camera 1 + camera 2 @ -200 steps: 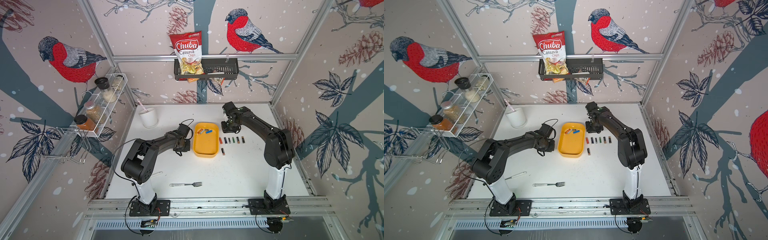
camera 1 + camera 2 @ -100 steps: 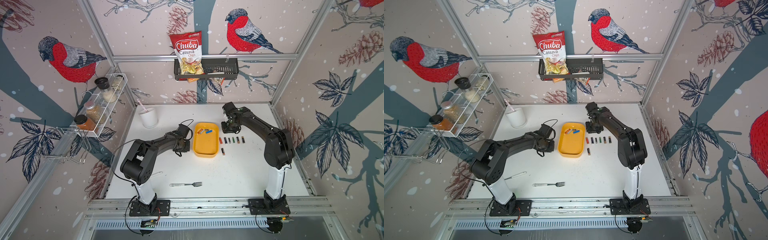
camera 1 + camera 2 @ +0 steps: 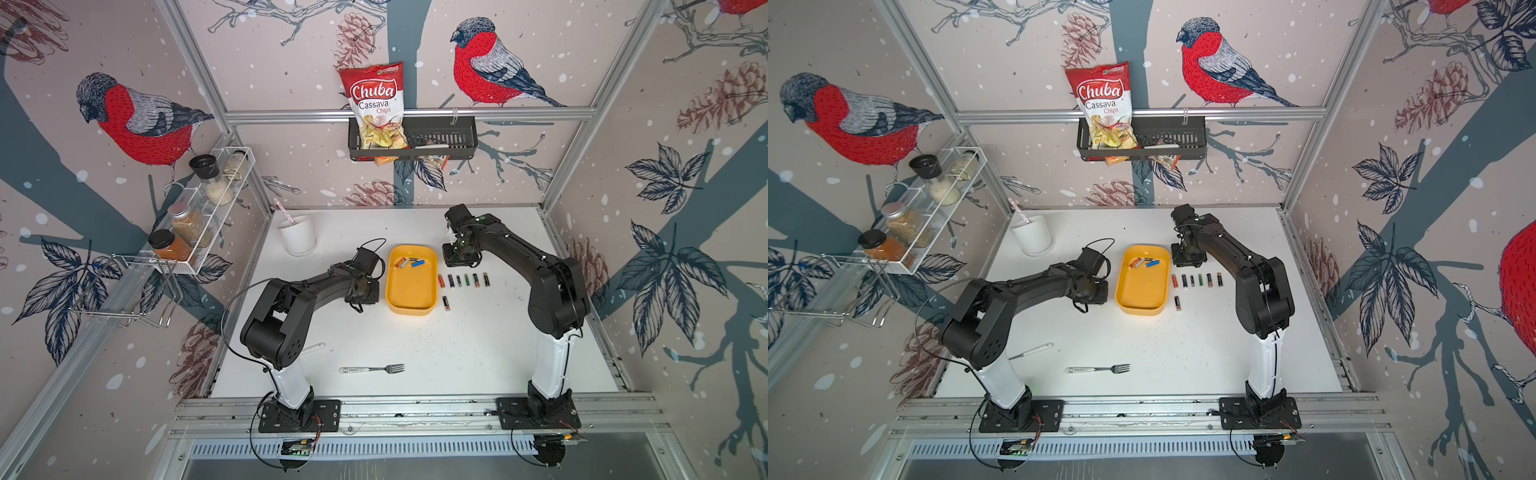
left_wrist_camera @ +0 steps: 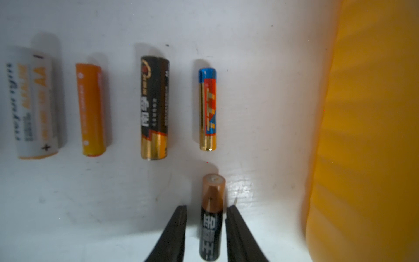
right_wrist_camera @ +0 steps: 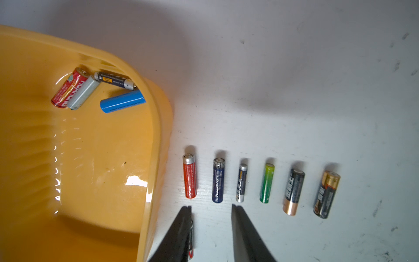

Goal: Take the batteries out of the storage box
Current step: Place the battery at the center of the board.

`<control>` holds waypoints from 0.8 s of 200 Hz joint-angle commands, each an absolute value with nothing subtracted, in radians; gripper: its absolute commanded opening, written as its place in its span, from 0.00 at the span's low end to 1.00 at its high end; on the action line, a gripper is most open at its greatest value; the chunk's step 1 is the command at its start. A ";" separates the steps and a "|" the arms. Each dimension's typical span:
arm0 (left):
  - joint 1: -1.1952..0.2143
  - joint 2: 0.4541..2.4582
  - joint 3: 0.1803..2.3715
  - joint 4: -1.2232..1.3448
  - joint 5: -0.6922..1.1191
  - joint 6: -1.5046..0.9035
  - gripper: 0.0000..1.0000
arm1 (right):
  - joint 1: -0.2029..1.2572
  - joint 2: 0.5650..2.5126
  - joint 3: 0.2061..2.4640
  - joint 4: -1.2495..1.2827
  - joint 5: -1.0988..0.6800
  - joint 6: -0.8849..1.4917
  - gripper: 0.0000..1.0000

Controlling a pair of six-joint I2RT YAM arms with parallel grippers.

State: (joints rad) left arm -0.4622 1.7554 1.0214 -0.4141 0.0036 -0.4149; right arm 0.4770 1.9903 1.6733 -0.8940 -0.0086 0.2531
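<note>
The yellow storage box (image 3: 411, 307) lies mid-table with several batteries (image 3: 409, 262) at its far end; the right wrist view shows a red (image 5: 68, 87), a grey, a black and a blue one (image 5: 122, 101). Right of the box, several batteries (image 3: 463, 280) lie in a row, with one more (image 3: 446, 303) nearer. My right gripper (image 5: 210, 206) hangs open over that row with nothing between its fingers. Left of the box, my left gripper (image 4: 207, 207) is open around a copper-and-black battery (image 4: 213, 192) lying on the table beside a row of several others (image 4: 154, 107).
A white cup (image 3: 297, 241) stands at the back left. A fork (image 3: 372, 369) and a white-handled utensil (image 3: 311, 348) lie near the front. A spice rack (image 3: 199, 212) hangs on the left wall and a black basket (image 3: 449, 137) with a chips bag on the back wall.
Neither arm has shifted visibly in the top views. The left gripper's jaws have spread apart off the copper-and-black battery.
</note>
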 commanded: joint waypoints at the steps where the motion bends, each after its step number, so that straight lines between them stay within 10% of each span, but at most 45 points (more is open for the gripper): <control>1: -0.460 1.745 1.033 -0.439 -0.001 -0.411 0.36 | 0.479 1.987 1.680 -0.900 -0.005 0.244 0.36; 160: -0.398 1.662 1.083 -0.512 0.003 -0.370 0.40 | 0.599 2.126 1.966 -0.982 0.030 0.237 0.37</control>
State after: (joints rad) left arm -0.4107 1.6794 1.0798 -0.4885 0.0032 -0.3908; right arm 0.5755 2.0872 1.9137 -0.9512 0.0177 0.2577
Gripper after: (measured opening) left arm 0.399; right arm 0.372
